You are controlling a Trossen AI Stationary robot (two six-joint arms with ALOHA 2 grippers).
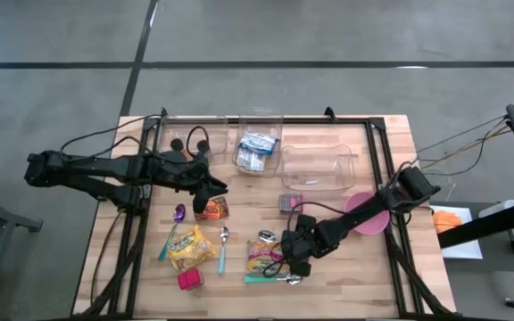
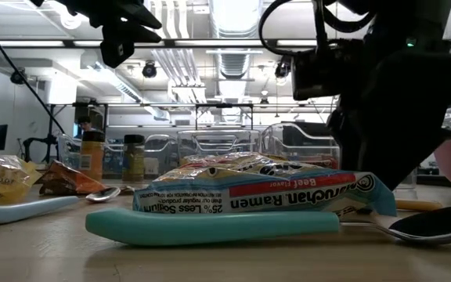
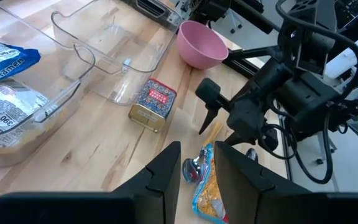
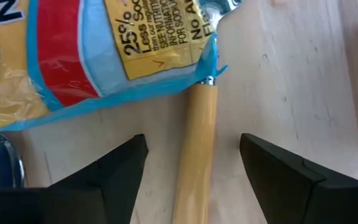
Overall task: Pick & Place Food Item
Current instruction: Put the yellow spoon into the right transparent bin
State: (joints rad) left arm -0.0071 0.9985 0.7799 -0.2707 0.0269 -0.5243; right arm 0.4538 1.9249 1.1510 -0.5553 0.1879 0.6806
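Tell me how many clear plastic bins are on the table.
3, along the table's far edge: a bin holding two bottles on the left, a middle bin holding ramen packets, and a long shallow bin on the right. None appears hidden.

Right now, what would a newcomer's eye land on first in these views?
The right hand is down at the table top, partly open, straddling a wooden-handled spoon partly under a Maruchan ramen packet. That packet lies just behind a teal utensil handle and fills the low view. Farther back, a clear bin holds more ramen, with a pink bowl to the right.
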